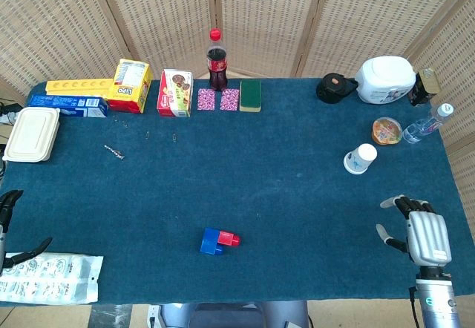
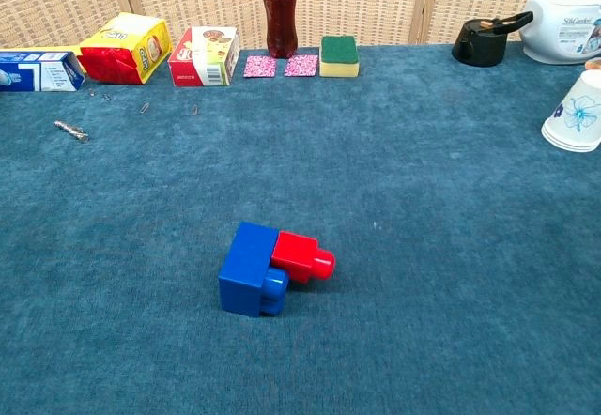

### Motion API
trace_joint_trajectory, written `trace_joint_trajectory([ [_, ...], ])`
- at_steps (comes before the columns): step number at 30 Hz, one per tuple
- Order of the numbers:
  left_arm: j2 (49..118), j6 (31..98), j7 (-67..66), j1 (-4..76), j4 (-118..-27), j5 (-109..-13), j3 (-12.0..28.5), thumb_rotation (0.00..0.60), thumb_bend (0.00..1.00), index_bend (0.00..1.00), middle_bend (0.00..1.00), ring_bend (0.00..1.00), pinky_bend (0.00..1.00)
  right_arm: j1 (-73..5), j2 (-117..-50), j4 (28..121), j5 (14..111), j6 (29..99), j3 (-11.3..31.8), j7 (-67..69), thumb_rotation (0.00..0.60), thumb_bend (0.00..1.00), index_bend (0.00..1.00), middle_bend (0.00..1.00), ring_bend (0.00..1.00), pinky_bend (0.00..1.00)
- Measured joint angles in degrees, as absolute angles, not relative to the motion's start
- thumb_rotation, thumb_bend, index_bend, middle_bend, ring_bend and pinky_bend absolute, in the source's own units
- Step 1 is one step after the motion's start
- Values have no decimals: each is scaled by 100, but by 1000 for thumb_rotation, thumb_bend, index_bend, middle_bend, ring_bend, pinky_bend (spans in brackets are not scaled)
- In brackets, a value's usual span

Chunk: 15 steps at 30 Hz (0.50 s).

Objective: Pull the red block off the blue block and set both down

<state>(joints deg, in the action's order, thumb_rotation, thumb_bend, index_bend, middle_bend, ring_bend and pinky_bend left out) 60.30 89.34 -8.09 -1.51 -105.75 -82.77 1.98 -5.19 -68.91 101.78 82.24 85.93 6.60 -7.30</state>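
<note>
A blue block (image 1: 211, 241) (image 2: 249, 268) lies on its side near the table's front middle, with a smaller red block (image 1: 230, 238) (image 2: 303, 255) stuck to its right face. My right hand (image 1: 421, 232) hovers over the front right of the table, fingers apart and holding nothing, well to the right of the blocks. My left hand (image 1: 9, 228) shows only partly at the far left edge, fingers spread, nothing in it. Neither hand appears in the chest view.
Along the back stand a cola bottle (image 1: 217, 60), boxes (image 1: 175, 92), a sponge (image 1: 250, 95) and a white container (image 1: 385, 79). A paper cup (image 1: 361, 158) and water bottle (image 1: 426, 126) sit at right. A white lunchbox (image 1: 33, 134) and printed pouch (image 1: 49, 277) lie at left.
</note>
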Motion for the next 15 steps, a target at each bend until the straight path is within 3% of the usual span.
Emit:
trace_joint_trajectory([
  [15,5937,8958,-663,-165,-10554,-8328,188,411,191,122,135,7,89,-471,-6885,10219,8338,8740,649,-709,600,302,420,415,419,306],
])
